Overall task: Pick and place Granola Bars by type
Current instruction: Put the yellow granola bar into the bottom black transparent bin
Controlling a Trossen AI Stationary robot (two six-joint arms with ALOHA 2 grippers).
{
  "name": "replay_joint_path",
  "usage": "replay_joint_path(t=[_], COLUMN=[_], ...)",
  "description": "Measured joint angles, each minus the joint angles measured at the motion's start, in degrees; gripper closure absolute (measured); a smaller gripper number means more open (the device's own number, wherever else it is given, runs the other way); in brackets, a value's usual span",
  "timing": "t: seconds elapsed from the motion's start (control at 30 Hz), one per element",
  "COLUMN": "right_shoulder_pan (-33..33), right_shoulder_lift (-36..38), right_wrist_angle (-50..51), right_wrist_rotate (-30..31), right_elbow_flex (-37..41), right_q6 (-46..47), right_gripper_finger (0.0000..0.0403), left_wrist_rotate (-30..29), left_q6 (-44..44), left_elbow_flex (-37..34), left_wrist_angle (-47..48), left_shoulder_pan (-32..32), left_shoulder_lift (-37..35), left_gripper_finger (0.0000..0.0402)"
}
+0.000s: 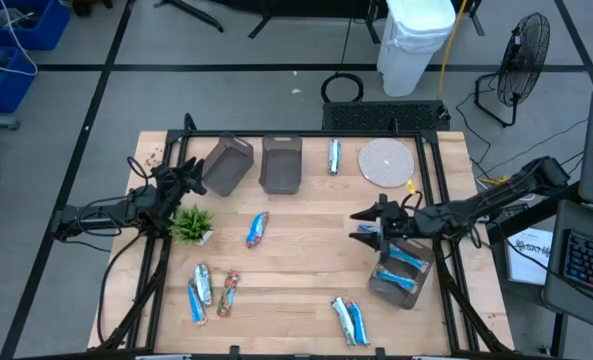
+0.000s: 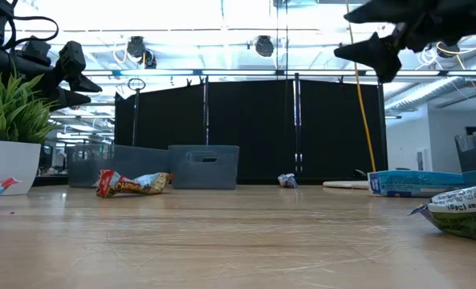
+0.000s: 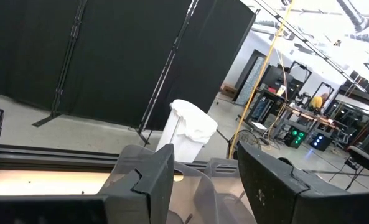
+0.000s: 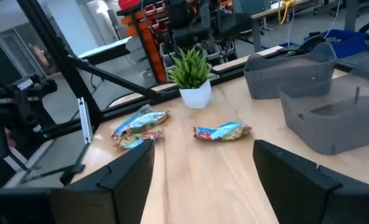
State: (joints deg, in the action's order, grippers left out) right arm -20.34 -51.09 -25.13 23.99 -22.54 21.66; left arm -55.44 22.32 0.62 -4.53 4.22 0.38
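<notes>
While the right pincer (image 1: 368, 225) hangs above the table (image 1: 306, 290) with its two fingers spread wide and nothing between them, the bar it looks likeliest to go for is the lone granola bar (image 1: 257, 229) lying out in the open middle, straight ahead of its fingertips and across a stretch of bare wood. In the right wrist view that same bar (image 4: 222, 131) sits squarely in the gap between the spread fingers, its long axis running crosswise to the pincer's line of approach, so I would guess the wrist has to reach forward and drop, and maybe turn to close across the bar's narrow width. Beyond it, farther from the right pincer, stands the small green plant (image 1: 192, 224), with three more bars (image 4: 139, 120) lying off to one side of it. Right under the pincer's own arm is a grey bin (image 1: 403, 270) that already holds blue-wrapped bars. The left pincer (image 1: 190, 178) is raised near the plant and close beside one of two empty bins (image 1: 228, 165) at the table's far side; its fingers also stand apart, holding nothing. It is about as near the middle bar as the right one, yet it points away from it, towards the bins, so the right arm seems better placed.
</notes>
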Motion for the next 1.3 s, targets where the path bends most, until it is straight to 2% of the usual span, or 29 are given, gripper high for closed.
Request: replay_joint_path(t=[0.37,1.07,1.3], right_shoulder_pan=[-0.02,-0.02,-0.02], right_shoulder_lift=[3.83,3.89,3.89], right_wrist_angle=[-1.28,-1.48,-1.44], right_wrist_rotate=[1.77,1.56,1.59], right_elbow_flex=[4.2,4.61,4.61], right_q6=[-0.38,0.12,-0.29], right_gripper_finger=[0.014,0.014,0.014], left_wrist_rotate=[-0.02,0.6,4.48], left_q6=[-0.02,2.36,-3.55], left_elbow_flex=[-0.02,-0.02,1.08], left_wrist_angle=[-0.01,-0.15,-7.55], left_shoulder_pan=[-0.01,-0.02,-0.25], left_shoulder_lift=[0.0,-0.02,0.0], left_gripper_finger=[0.022,0.022,0.022])
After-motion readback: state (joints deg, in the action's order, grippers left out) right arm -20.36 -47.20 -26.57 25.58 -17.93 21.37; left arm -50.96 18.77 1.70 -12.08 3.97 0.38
